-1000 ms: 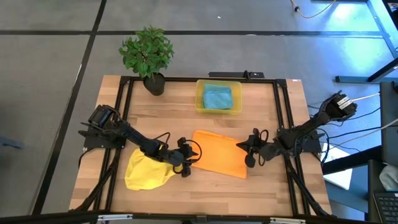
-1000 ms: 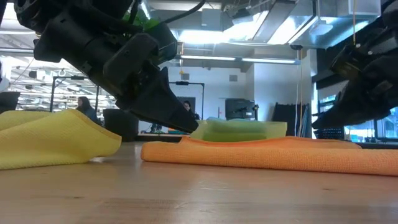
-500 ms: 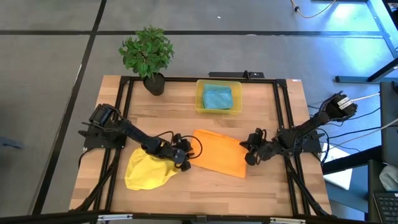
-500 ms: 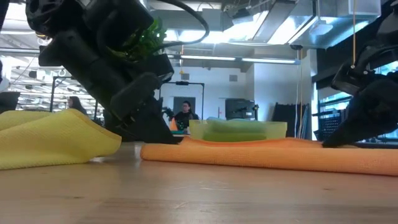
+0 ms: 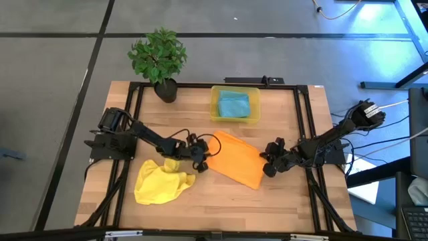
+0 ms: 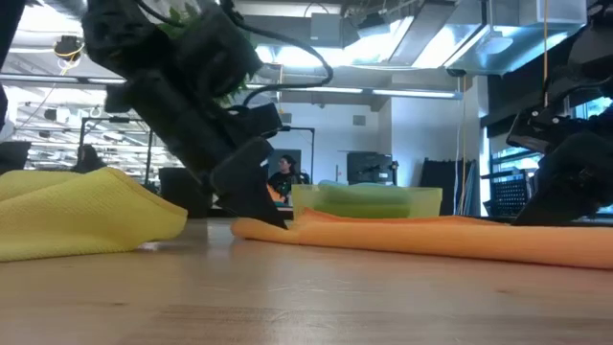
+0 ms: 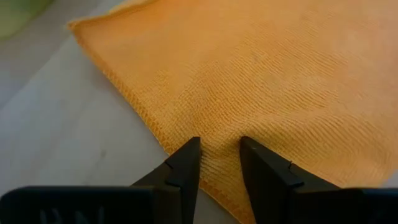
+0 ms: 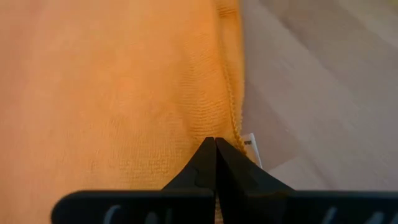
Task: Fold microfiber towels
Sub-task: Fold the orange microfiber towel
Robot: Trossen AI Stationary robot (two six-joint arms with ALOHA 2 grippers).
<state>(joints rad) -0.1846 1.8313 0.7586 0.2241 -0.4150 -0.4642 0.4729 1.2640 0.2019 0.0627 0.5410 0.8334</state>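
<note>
Grippers at opposite edges of the orange towel [image 5: 235, 159] at frame centre: left gripper [image 7: 219, 163] part open, not yet pinching the cloth, right gripper [image 8: 215, 160] clamped tight on the hem. Risk: the right gripper's thin bite slips on lift, so the fold skews. Yellow towel [image 5: 160, 183] lies crumpled lower left near the left gripper; yellow bin [image 5: 235, 118] with the blue towel [image 5: 233, 104] sits just above.
</note>
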